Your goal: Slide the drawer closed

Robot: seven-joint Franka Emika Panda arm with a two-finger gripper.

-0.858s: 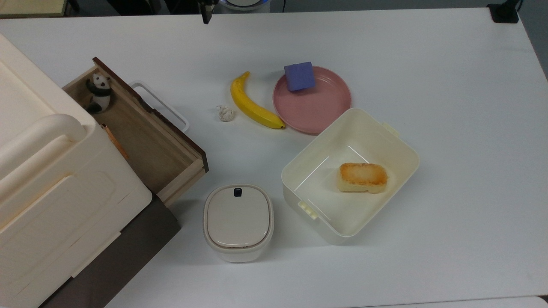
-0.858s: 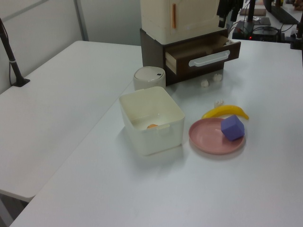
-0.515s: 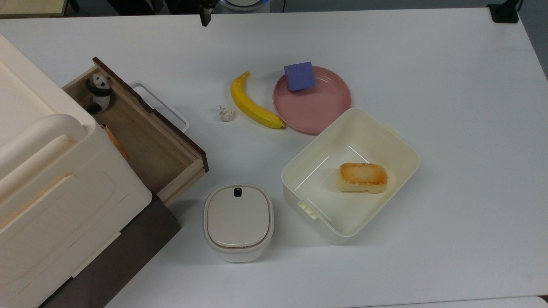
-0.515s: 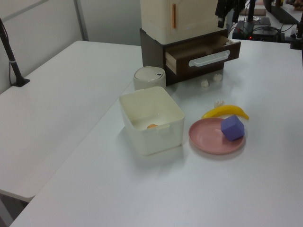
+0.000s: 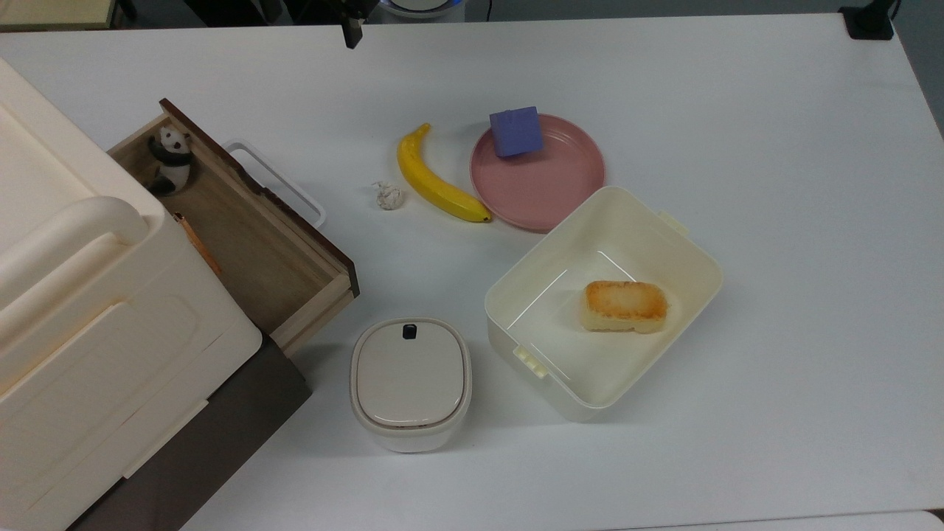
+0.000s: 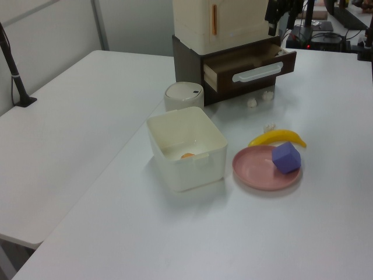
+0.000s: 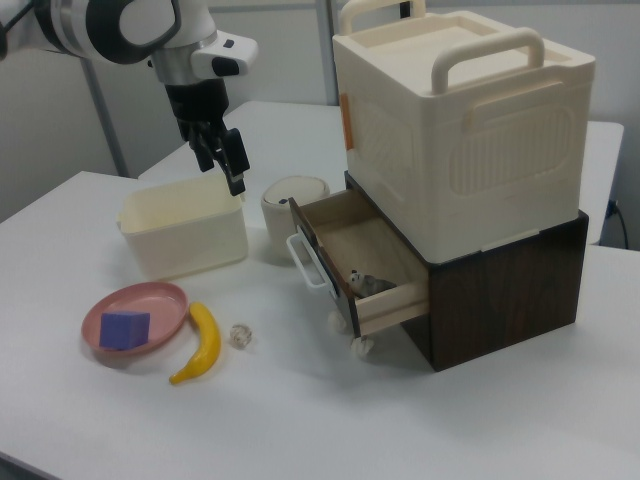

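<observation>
The drawer [image 5: 243, 236] stands pulled out from the big cream cabinet [image 5: 88, 295], with its light-wood inside showing. Its dark front panel carries a white loop handle [image 5: 276, 181]. A small panda toy [image 5: 171, 158] lies in the drawer's far corner. My gripper [image 5: 352, 33] hangs above the table at the top view's upper edge, well away from the handle. In the right view the gripper [image 7: 225, 165] is open and holds nothing, up over the cream box and to the right view's left of the drawer [image 7: 360, 250]. The left view has the gripper [image 6: 274, 23] above the drawer [image 6: 250, 61].
A lidded cream container [image 5: 410, 380] stands just beyond the drawer's front corner. A cream box [image 5: 686, 251] holds bread [image 5: 625, 306]. A banana [image 5: 435, 181], a small crumpled ball [image 5: 389, 196] and a pink plate [image 5: 553, 188] with a purple block [image 5: 516, 131] lie mid-table.
The gripper has hardly moved. The drawer and the other things have not moved.
</observation>
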